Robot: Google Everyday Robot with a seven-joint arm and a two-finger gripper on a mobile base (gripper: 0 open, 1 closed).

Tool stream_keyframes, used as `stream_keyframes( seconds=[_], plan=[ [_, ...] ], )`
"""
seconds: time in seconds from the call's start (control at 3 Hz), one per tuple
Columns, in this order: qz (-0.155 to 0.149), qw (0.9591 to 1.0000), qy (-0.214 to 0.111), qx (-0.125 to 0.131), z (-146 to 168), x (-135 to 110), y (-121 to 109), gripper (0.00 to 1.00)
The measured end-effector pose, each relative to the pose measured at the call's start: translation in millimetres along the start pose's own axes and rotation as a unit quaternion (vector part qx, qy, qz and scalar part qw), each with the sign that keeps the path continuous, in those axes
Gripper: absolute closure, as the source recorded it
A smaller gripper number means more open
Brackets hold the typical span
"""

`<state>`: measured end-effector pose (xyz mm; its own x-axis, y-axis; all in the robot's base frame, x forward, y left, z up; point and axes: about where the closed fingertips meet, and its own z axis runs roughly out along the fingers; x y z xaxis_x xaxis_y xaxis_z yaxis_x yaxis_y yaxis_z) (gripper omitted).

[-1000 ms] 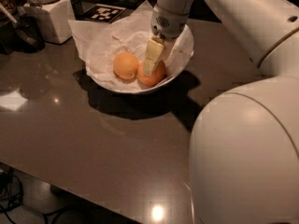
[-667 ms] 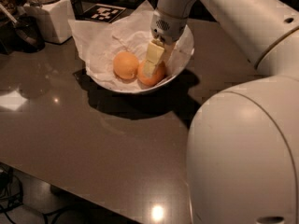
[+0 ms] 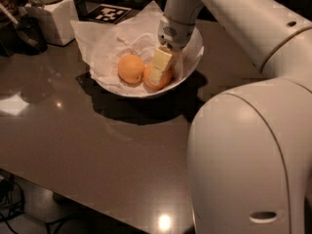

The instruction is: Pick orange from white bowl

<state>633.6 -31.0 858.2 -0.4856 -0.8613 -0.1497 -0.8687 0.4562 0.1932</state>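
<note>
Our gripper (image 3: 159,75) is down inside the white bowl (image 3: 146,93), against the orange (image 3: 147,81). We cannot tell whether it grips yet. The lift out remains.

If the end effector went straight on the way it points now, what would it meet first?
The orange. The end effector is down inside the white bowl, pointing at that fruit, and may already touch it; depth is unclear. The paler fruit lies beside that line.
</note>
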Motion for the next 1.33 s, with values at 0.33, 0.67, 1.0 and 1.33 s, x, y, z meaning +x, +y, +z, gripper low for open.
stream_keyframes(
  seconds=[0.33,0.67,1.0,1.33],
  plan=[
    [0.000,1.0000,0.000,0.000,-0.2,-0.1,-0.1,0.49],
    [0.000,1.0000,0.000,0.000,-0.2,-0.1,-0.1,0.73],
    [-0.021,0.9995,-0.017,0.015,-3.7,-8.6,2.0,0.96],
    [-0.080,0.9952,-0.055,0.009,-26.7,-4.0,30.8,1.00]
  ],
)
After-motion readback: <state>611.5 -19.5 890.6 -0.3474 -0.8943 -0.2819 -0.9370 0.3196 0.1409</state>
